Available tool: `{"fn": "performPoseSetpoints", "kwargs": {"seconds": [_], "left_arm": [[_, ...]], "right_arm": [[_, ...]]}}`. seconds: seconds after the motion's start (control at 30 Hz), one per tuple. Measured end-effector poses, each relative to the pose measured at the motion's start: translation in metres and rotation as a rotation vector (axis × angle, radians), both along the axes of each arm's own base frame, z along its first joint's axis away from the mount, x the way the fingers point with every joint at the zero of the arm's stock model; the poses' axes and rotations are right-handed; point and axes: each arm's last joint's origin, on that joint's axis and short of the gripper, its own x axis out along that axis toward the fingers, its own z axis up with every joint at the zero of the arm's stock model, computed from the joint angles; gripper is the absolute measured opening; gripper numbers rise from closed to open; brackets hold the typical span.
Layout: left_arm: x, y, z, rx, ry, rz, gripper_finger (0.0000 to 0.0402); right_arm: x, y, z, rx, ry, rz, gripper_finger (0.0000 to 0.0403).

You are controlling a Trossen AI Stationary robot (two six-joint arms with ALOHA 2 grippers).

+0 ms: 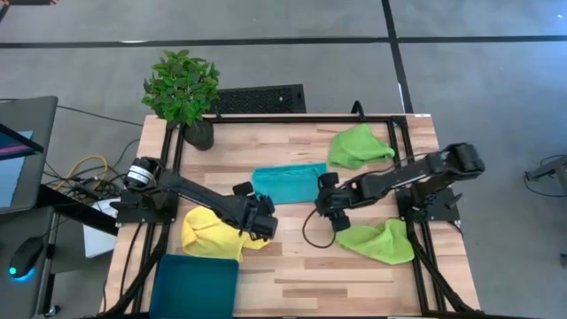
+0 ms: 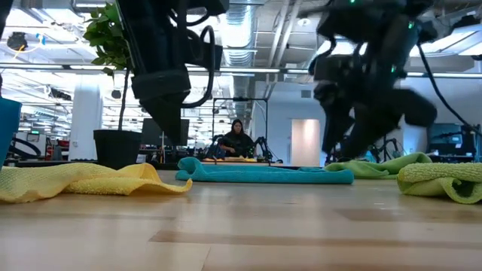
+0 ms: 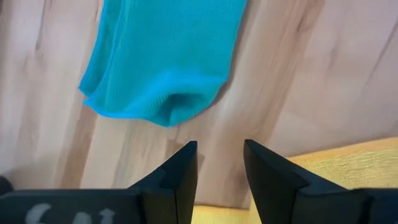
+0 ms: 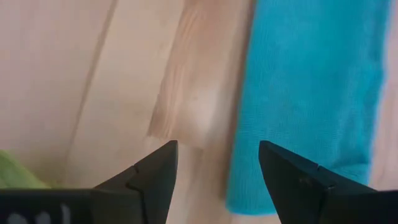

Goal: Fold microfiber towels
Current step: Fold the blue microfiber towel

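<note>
With the teal towel (image 1: 288, 182) lying folded flat mid-worktop (image 1: 292, 270), the left gripper (image 1: 264, 219) and right gripper (image 1: 326, 206) are hovering at its two near corners, fingers spread and grasping nothing, so the next move is probably taking the teal towel itself.

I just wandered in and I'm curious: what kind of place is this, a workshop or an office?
Probably a robotics lab in an open industrial hall: exposed ceiling ducts, a person seated at another bench, and a wooden table framed in black rails.
</note>
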Motion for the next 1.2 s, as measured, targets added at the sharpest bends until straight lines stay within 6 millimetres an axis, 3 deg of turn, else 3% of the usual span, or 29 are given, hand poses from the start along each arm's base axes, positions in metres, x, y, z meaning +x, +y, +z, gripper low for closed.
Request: {"fn": "performPoseSetpoints", "kwargs": {"seconds": [0.2, 0.93, 1.07, 1.2], "left_arm": [[-0.002, -0.008, 0.0, 0.023, -0.024, 0.005, 0.0123], [-0.002, -0.009, 0.001, 0.031, -0.037, 0.023, 0.0123], [-0.002, -0.009, 0.001, 0.033, -0.036, 0.022, 0.0123], [-0.002, -0.008, 0.001, 0.034, -0.036, 0.022, 0.0123]], "right_arm": [[0.006, -0.006, -0.017, -0.173, 0.027, -0.077, 0.0249], [0.008, -0.021, -0.035, -0.113, 0.091, -0.224, 0.0248], [0.005, -0.022, -0.03, -0.077, 0.075, -0.286, 0.0224], [0.003, -0.022, -0.03, -0.059, 0.081, -0.326, 0.0161]]}}
